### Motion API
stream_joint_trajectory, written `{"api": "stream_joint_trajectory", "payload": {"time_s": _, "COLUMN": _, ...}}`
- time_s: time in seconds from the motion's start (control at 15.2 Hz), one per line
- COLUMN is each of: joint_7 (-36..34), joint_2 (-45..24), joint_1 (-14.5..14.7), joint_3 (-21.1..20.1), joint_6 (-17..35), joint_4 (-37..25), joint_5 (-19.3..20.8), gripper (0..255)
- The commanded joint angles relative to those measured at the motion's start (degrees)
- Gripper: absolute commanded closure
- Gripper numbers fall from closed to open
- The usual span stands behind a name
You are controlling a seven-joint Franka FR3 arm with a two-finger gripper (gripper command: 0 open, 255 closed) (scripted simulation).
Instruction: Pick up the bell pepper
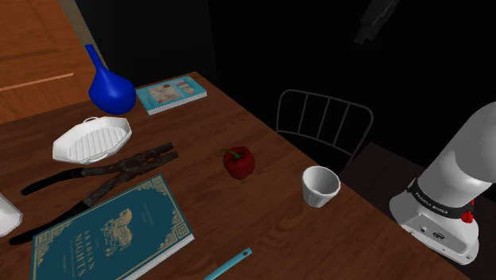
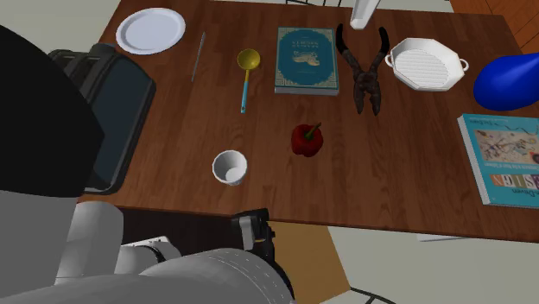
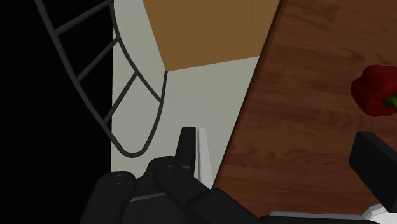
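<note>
A red bell pepper (image 1: 238, 162) with a green stem stands near the middle of the brown wooden table (image 1: 262, 215), apart from everything else. It also shows as the bell pepper (image 2: 306, 139) in the second exterior view. In the wrist view my gripper (image 3: 280, 156) is open and empty, hanging over the table's near edge. The bell pepper (image 3: 376, 91) lies beyond the right finger (image 3: 375, 159), well clear of it.
A white cup (image 1: 320, 187) stands close to the pepper, toward the stand. Dark pliers (image 1: 103, 175), a teal book (image 1: 119, 231), a white dish (image 1: 91, 139) and a blue vase (image 1: 110, 87) lie farther off. A wire chair (image 1: 322, 119) stands at the table's edge.
</note>
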State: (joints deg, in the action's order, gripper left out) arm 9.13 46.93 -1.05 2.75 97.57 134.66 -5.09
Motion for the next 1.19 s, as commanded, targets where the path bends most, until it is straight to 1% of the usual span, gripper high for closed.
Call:
{"api": "stream_joint_trajectory", "payload": {"time_s": 0.0, "joint_7": 0.00, "joint_2": 0.00, "joint_1": 0.00, "joint_3": 0.00, "joint_6": 0.00, "joint_4": 0.00, "joint_5": 0.00, "gripper": 0}}
{"api": "stream_joint_trajectory", "payload": {"time_s": 0.33, "joint_7": -5.78, "joint_2": -4.30, "joint_1": 1.81, "joint_3": -7.17, "joint_6": 4.28, "joint_4": 0.57, "joint_5": -1.29, "gripper": 0}}
{"api": "stream_joint_trajectory", "payload": {"time_s": 0.66, "joint_7": -11.73, "joint_2": -10.41, "joint_1": 3.13, "joint_3": -14.25, "joint_6": 8.40, "joint_4": -0.51, "joint_5": -1.68, "gripper": 0}}
{"api": "stream_joint_trajectory", "payload": {"time_s": 0.92, "joint_7": -16.82, "joint_2": -16.49, "joint_1": 3.67, "joint_3": -19.87, "joint_6": 11.39, "joint_4": -2.56, "joint_5": -0.95, "gripper": 0}}
{"api": "stream_joint_trajectory", "payload": {"time_s": 1.12, "joint_7": -20.96, "joint_2": -21.71, "joint_1": 3.79, "joint_3": -24.03, "joint_6": 13.34, "joint_4": -4.79, "joint_5": 0.45, "gripper": 0}}
